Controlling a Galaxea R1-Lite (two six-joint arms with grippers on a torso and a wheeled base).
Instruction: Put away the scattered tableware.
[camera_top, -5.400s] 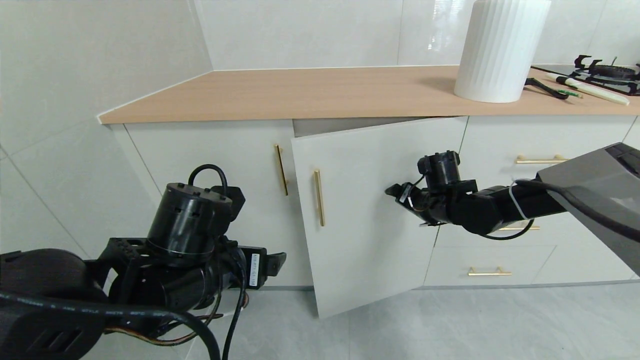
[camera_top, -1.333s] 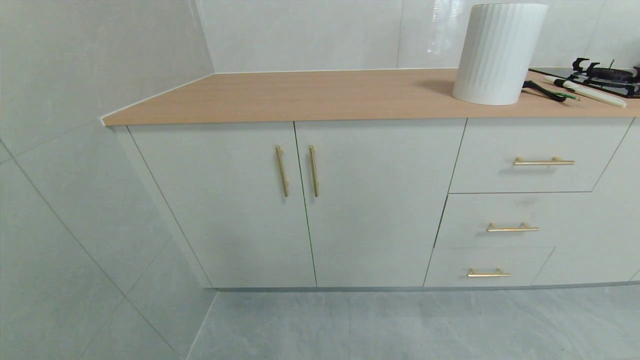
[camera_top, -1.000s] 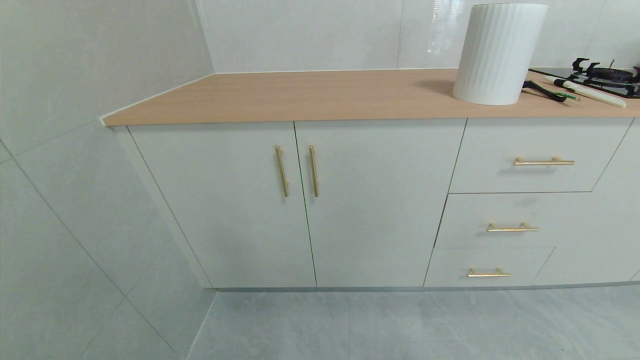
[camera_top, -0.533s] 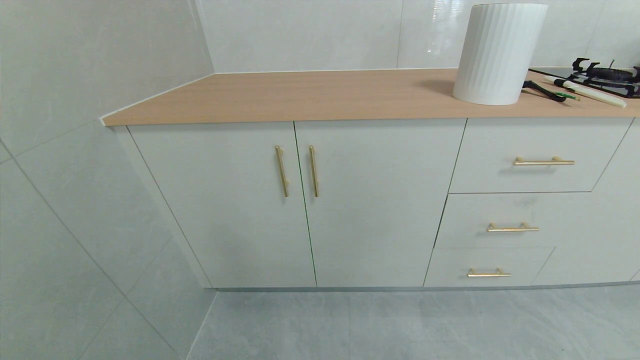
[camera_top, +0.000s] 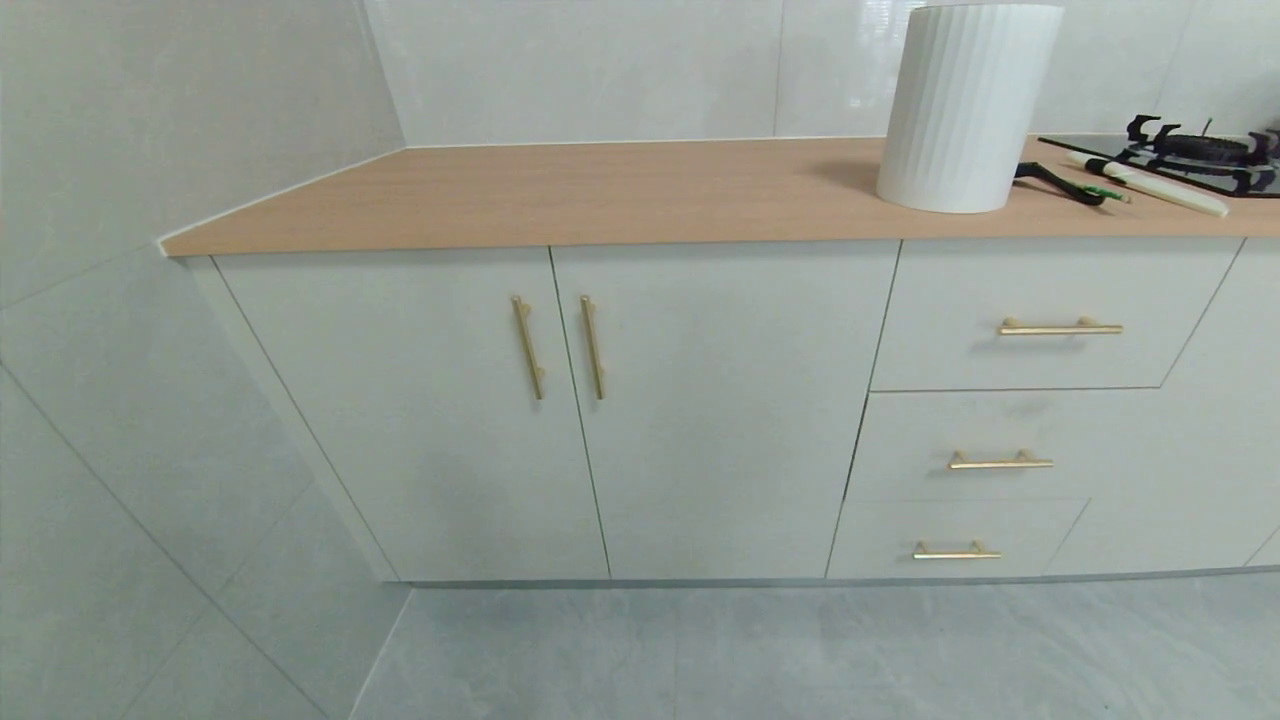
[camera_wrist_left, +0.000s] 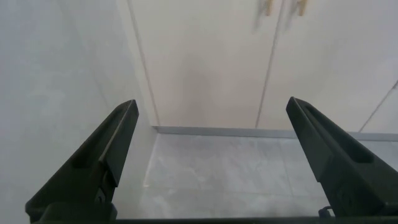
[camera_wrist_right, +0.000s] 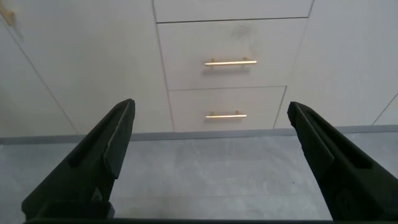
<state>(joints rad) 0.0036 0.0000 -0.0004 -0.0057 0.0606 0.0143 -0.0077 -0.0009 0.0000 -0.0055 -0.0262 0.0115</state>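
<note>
**A:** Where is the tableware?

**B:** At the right end of the bench (camera_top: 600, 190). A black-handled piece (camera_top: 1058, 183) and, just right of it, a long white piece (camera_top: 1150, 186) both lie flat there.

**A:** How will they handle?

**B:** I judge them light, stiff and rather slick. Lying flat, they leave little to pinch, so I would take each across the middle of its handle, from above.

**A:** And your fingers?

**B:** My left fingers (camera_wrist_left: 106, 155) are wide apart and hold nothing, low over the floor (camera_wrist_left: 211, 180) before the cupboard doors (camera_top: 420, 400). My right fingers (camera_wrist_right: 109, 155) are also apart and empty, and they face the drawers (camera_wrist_right: 230, 46).

**A:** What stands in the way?

**B:** The doors and drawers are shut, so one probably has to be opened before anything goes in. The white ribbed canister (camera_top: 965, 105) stands just left of the black piece; I cannot tell if they touch. The hob grate (camera_top: 1195, 148) sits close behind the white piece, near the bench's right edge.
</note>
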